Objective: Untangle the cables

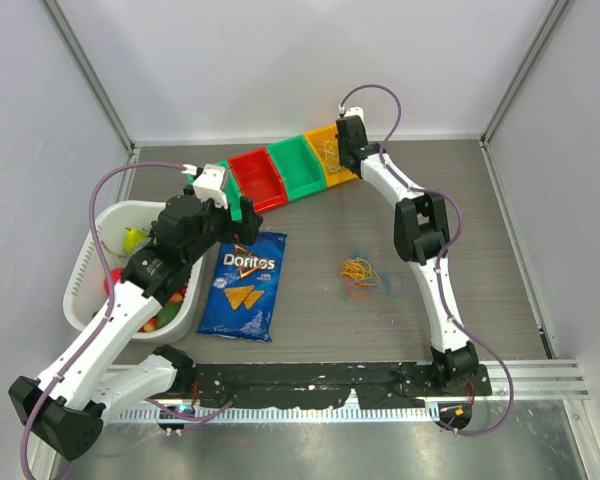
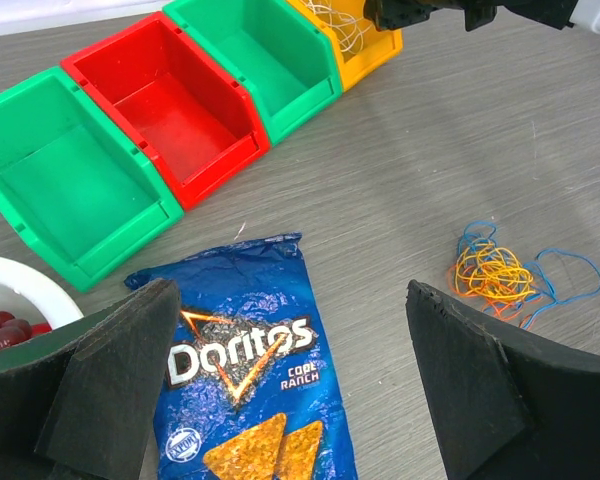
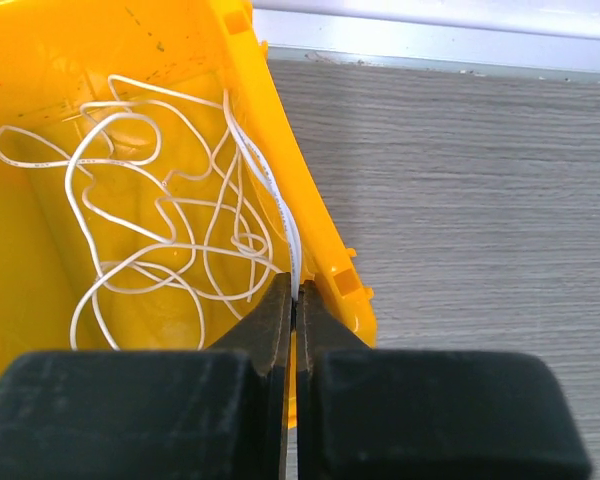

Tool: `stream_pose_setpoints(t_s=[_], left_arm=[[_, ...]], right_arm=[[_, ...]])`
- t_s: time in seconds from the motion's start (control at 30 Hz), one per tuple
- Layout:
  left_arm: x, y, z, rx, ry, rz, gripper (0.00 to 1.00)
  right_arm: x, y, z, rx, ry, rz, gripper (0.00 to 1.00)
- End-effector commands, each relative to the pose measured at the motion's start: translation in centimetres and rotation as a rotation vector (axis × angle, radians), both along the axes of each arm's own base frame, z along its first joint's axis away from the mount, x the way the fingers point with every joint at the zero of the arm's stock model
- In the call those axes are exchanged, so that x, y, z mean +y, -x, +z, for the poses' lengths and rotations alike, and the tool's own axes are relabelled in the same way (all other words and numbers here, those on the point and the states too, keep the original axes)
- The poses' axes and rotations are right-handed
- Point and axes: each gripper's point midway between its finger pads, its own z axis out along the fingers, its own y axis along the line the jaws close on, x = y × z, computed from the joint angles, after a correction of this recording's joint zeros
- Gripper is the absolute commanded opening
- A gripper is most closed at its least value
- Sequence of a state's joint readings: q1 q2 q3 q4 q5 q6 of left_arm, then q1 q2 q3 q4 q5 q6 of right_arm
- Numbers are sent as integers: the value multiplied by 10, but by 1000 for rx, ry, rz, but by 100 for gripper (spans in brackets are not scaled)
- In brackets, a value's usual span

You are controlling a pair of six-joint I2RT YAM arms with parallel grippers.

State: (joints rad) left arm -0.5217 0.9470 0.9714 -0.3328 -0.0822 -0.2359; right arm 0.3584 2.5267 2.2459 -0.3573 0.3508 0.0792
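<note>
A small tangle of orange, yellow and blue cables (image 1: pixel 360 270) (image 2: pixel 492 272) lies on the table right of centre, untouched. Thin white cables (image 3: pixel 160 210) sit looped inside the yellow bin (image 1: pixel 332 168) (image 3: pixel 40 90). My right gripper (image 3: pixel 296 290) (image 1: pixel 340 148) hangs over that bin's right wall, shut on a white cable strand (image 3: pixel 273 195) that runs up from its tips along the wall. My left gripper (image 2: pixel 290 300) (image 1: pixel 230 205) is wide open above the chip bag, holding nothing, well left of the coloured tangle.
A blue Doritos bag (image 1: pixel 245 285) (image 2: pixel 245 360) lies flat under the left gripper. A row of bins, green (image 2: pixel 70 180), red (image 2: pixel 175 105), green (image 2: pixel 255 55), then yellow, stands at the back. A white basket (image 1: pixel 85 265) of toy fruit sits at the left edge.
</note>
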Motion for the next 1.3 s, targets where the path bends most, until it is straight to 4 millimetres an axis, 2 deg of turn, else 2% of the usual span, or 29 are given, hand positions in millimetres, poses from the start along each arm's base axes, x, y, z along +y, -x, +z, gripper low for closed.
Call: stream_pose_setpoints(t_s=[0.0,0.13,0.23,0.3,0.47,0.6,0.63,0.67,0.77,0.8,0.83,0.87,0.9,0.93,0.97,1.0,1.03,1.07,1.1,1.13,1.17,1.2,1.23,1.27], left_arm=[[-4,-4,10,-37,30,-5,100],[-5,-5,10,-35,29,-5,100],[-5,-4,10,-33,30,-6,100],[-6,-5,9,-31,31,-7,100],[-6,-4,9,-28,34,-10,100],[-5,-3,11,-33,37,-9,100],[-5,-3,11,-35,36,-10,100],[-5,-3,12,-35,36,-8,100],[-4,-3,12,-39,32,-8,100],[-3,-3,12,-38,30,-5,100],[-4,-3,10,-35,26,-6,100],[-5,-3,9,-31,25,-10,100],[-5,-4,8,-25,22,-12,100],[-8,-4,5,-14,21,-21,100],[-11,-3,4,-7,25,-38,100],[-14,-3,3,0,30,-49,100],[-17,-2,0,11,34,-65,100],[-19,-4,-2,20,31,-71,100],[-27,-1,-6,43,36,-117,100],[-34,2,-9,59,39,-155,93],[-40,2,-12,80,40,-189,91],[-49,5,-18,109,46,-237,90],[-58,8,-22,138,56,-284,90],[-66,11,-27,173,68,-322,90]], right_arm=[[-7,-13,28,-67,24,-20,2],[10,-8,39,-55,-22,27,16],[23,1,57,-68,-22,51,31],[28,5,67,-76,-25,50,35],[27,15,96,-75,-60,33,42],[12,37,118,-47,-50,-15,51],[7,44,118,-29,-46,-41,57],[1,56,124,-17,-43,-51,60],[-14,89,113,47,-46,-102,64],[-22,113,105,87,-44,-99,66],[-16,119,106,75,-90,-86,66],[-23,147,98,107,-104,-78,67],[-12,154,101,90,-170,-43,67],[-17,182,93,116,-191,-26,67],[-5,198,115,80,-275,25,67],[-7,225,81,157,-279,33,67],[12,242,80,168,-364,102,66],[15,276,69,209,-405,156,64],[20,290,87,155,-438,190,64],[16,313,61,207,-417,195,64],[17,326,74,169,-429,231,64],[16,347,54,227,-432,260,63],[17,355,66,189,-461,290,62],[16,369,50,225,-473,316,62]])
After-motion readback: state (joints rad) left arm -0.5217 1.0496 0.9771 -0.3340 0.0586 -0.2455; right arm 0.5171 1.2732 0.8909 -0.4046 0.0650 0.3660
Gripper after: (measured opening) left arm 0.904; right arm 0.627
